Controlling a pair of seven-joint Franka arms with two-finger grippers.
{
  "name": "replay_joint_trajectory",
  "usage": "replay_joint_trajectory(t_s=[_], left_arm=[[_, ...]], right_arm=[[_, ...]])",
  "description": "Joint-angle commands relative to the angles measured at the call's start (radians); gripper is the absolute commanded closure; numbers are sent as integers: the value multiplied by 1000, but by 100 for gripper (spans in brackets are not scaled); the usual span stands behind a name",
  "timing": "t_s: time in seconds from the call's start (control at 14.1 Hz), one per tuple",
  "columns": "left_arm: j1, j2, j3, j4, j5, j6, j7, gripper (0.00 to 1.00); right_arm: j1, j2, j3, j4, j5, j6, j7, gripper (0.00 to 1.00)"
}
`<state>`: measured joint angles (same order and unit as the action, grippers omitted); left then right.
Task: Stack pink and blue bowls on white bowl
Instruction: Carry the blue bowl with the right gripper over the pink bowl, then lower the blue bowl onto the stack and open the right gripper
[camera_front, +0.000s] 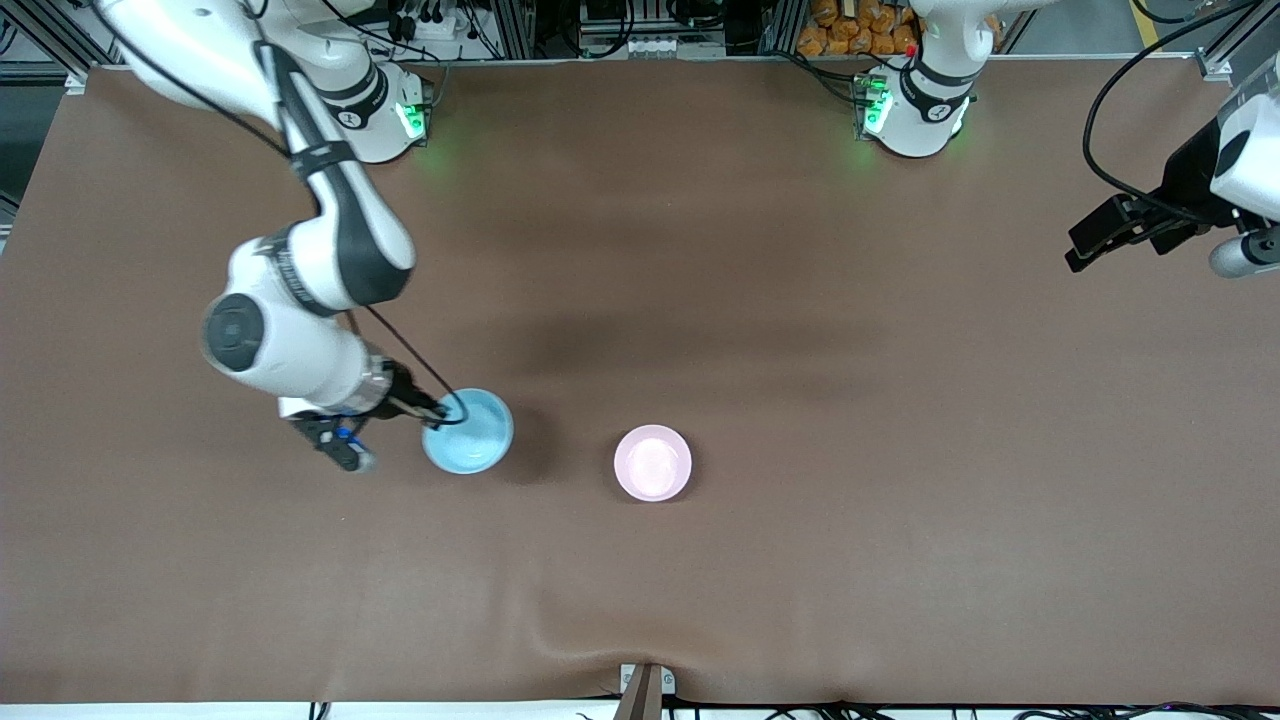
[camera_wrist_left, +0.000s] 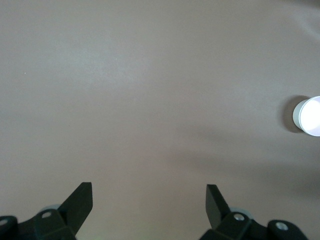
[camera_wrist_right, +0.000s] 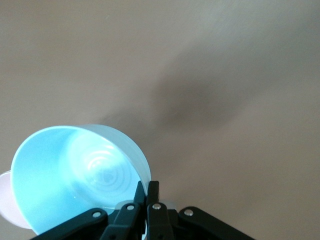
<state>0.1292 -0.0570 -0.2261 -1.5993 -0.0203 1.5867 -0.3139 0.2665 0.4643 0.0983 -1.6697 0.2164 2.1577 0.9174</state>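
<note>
- The right gripper (camera_front: 432, 412) is clamped on the rim of the light sky-blue, round, glossy bowl (camera_front: 468, 431), at the side of the bowl toward the right arm's end of the table.
- In the right wrist view the two black fingers (camera_wrist_right: 148, 192) meet tightly over the thin edge of the blue bowl (camera_wrist_right: 75, 172), whose opening is tilted toward the camera, so the bowl looks lifted clear of the brown table covering (camera_front: 760, 300); a dark shadow lies on the cloth beside it.
- The pale pink, round, glossy bowl (camera_front: 653, 462) sits upright on the covering, well apart from the blue one, toward the left arm's end and slightly nearer the front camera; it appears to be nested on another bowl, though I cannot tell this for certain.
- A pale sliver at the edge of the right wrist view, beside the blue bowl, is the pale pink bowl.
- The left gripper (camera_wrist_left: 149, 202) waits high over the left arm's end of the table, its fingers spread wide and holding nothing.
- A small pale round bowl (camera_wrist_left: 309, 116) shows far off in the left wrist view, its colour washed out.
</note>
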Motion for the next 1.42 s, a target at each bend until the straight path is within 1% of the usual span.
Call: replay_joint_trajectory(t_s=[0.0, 0.14, 0.35, 0.43, 0.57, 0.71, 0.78, 1.14, 1.35], left_arm=[[6, -23, -7, -11, -4, -13, 4, 0], [6, -23, -7, -11, -4, -13, 4, 0], [4, -21, -7, -10, -4, -13, 4, 0], [3, -21, -7, -10, -4, -11, 2, 0], [3, -23, -7, -11, -4, -13, 2, 0], [3, -23, -7, -11, -4, -13, 4, 0], [3, -23, -7, -11, -4, -13, 4, 0], [3, -23, -16, -11, -4, -13, -1, 0], [3, -23, -18, -19, -4, -13, -2, 0]], right_arm=[[83, 129, -14, 188, 6, -19, 211, 100], [135, 154, -14, 196, 8, -7, 292, 100], [238, 267, -20, 318, 3, 40, 490, 100], [247, 289, -20, 350, 3, 44, 518, 100], [275, 301, -19, 367, 5, 54, 546, 100], [293, 336, -20, 389, 3, 138, 570, 100], [296, 355, -22, 404, 3, 152, 571, 100], [312, 399, -25, 418, -32, 165, 574, 100], [313, 425, -28, 441, -34, 175, 575, 100]])
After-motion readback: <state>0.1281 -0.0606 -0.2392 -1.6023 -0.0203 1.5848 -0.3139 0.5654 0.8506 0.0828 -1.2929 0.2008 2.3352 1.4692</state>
